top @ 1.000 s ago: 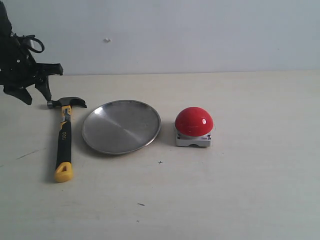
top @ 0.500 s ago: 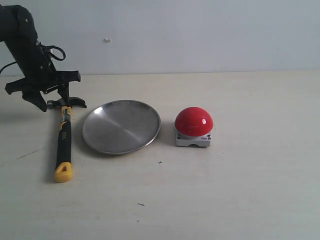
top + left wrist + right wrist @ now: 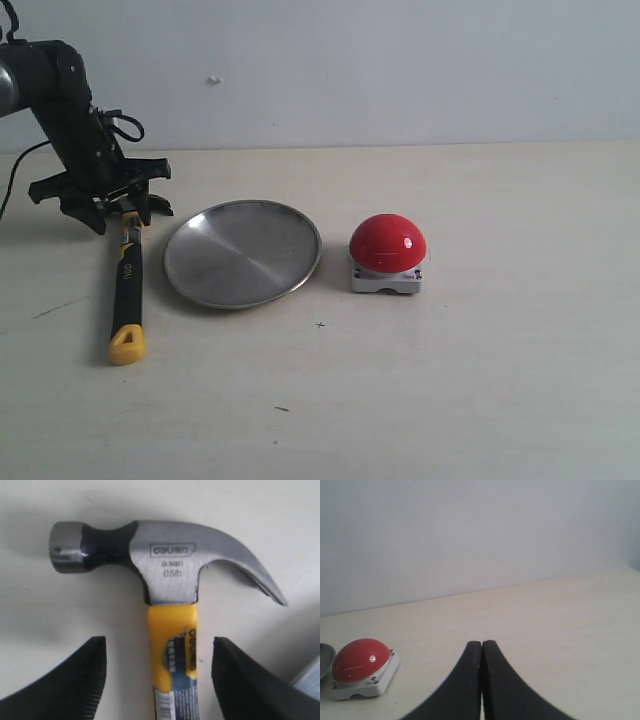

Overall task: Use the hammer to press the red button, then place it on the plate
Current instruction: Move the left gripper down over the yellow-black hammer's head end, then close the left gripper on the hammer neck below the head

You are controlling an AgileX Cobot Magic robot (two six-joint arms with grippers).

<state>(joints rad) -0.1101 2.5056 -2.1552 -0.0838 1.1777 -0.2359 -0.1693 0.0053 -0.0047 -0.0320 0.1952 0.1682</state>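
The hammer (image 3: pixel 127 285) lies flat on the table (image 3: pixel 480 380), its dark head directly beneath the left claw (image 3: pixel 120 213) and its black handle running away from that claw toward the front of the exterior view, ending in the yellow loop. In the left wrist view the head of the hammer (image 3: pixel 170 570) lies just ahead of the fingertips, and the yellow neck passes between them. The left claw (image 3: pixel 158 645) stands spread wide, one ribbed black finger on each side of the neck, with a clear gap on both sides and neither finger touching it. The striking face points out past one finger and the curved prongs past the other. Whether the fingertips reach the table cannot be told.

The plate (image 3: pixel 243 253) sits just beside the hammer, on the prong side of the left claw, its rim near the handle but apart from it. The red button (image 3: pixel 388 243) stands beyond the plate, farther again from the left claw, close to the plate's rim yet not touching.

The right claw (image 3: pixel 481 643) has its two fingers pressed together with nothing between them. The red button (image 3: pixel 360 660) lies ahead of it and off to one side, and a sliver of the plate (image 3: pixel 324 657) shows just past the button
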